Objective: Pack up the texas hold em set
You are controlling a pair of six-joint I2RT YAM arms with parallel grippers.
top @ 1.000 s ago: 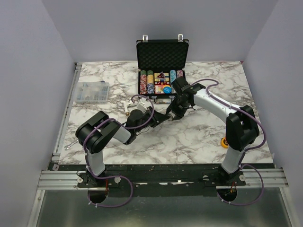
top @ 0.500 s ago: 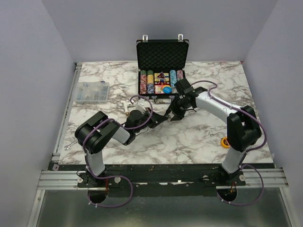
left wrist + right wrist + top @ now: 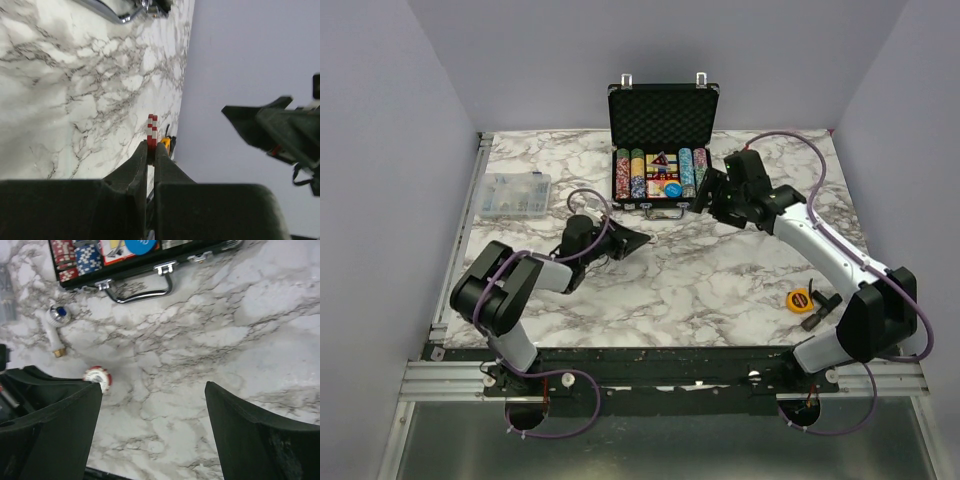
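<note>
L gripper (image 3: 151, 149) is pinched shut on a thin stack of red-and-white chips (image 3: 152, 127), seen edge-on betw. its fingers, above the marble table (image 3: 720, 270) left of centre. R gripper (image 3: 152, 386) has fingers wide apart over bare marble, just beside the briefcase's front-right corner. Briefcase (image 3: 663, 115) is open at far centre, lid upright, w/ chip rows (image 3: 638, 172), red card box (image 3: 660, 166) & blue disc (image 3: 673, 187) inside.

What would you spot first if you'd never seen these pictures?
The open black briefcase at the far middle of the table, with its bright rows of chips. In front of it, the left gripper pinches a couple of red-and-white chips. The right gripper hovers wide open near the case's front right corner.
</note>
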